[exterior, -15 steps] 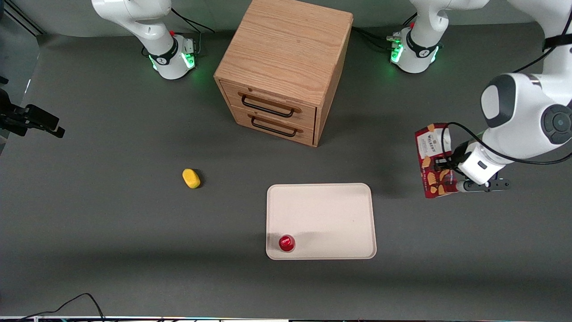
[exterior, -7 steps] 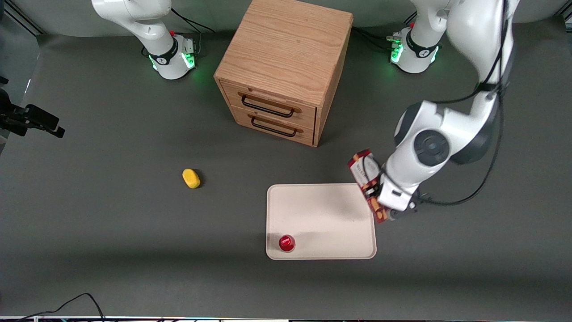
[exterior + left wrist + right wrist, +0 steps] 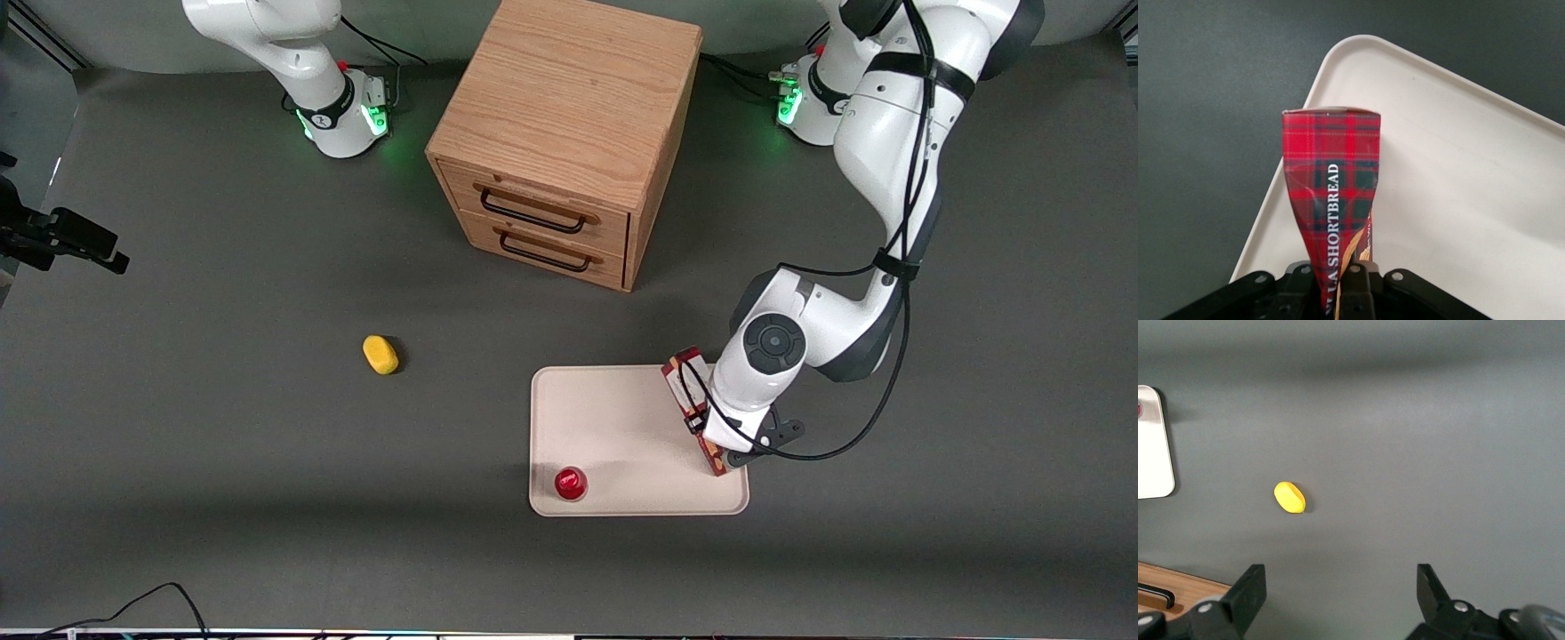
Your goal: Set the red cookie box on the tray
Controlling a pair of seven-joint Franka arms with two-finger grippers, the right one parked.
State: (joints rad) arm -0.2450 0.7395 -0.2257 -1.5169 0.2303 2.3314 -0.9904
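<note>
The red cookie box (image 3: 686, 377) is a slim tartan-red carton with cookie pictures, gripped across its broad faces by my gripper (image 3: 712, 428). It hangs over the edge strip of the beige tray (image 3: 622, 418) that lies toward the working arm's end of the table. In the left wrist view the box (image 3: 1331, 173) sticks out from my gripper (image 3: 1335, 281), squeezed between the black fingers (image 3: 1363, 288), with the tray's rim and floor (image 3: 1458, 167) under it. Whether the box touches the tray I cannot tell.
A small round red cap (image 3: 570, 483) stands on the tray's corner nearest the front camera. A wooden drawer cabinet (image 3: 560, 133) with two closed drawers stands farther back. A yellow lump (image 3: 380, 354) lies on the grey table toward the parked arm's end.
My gripper has carried the box from the working arm's end of the table across to the tray, and the box now hangs over the tray's edge strip.
</note>
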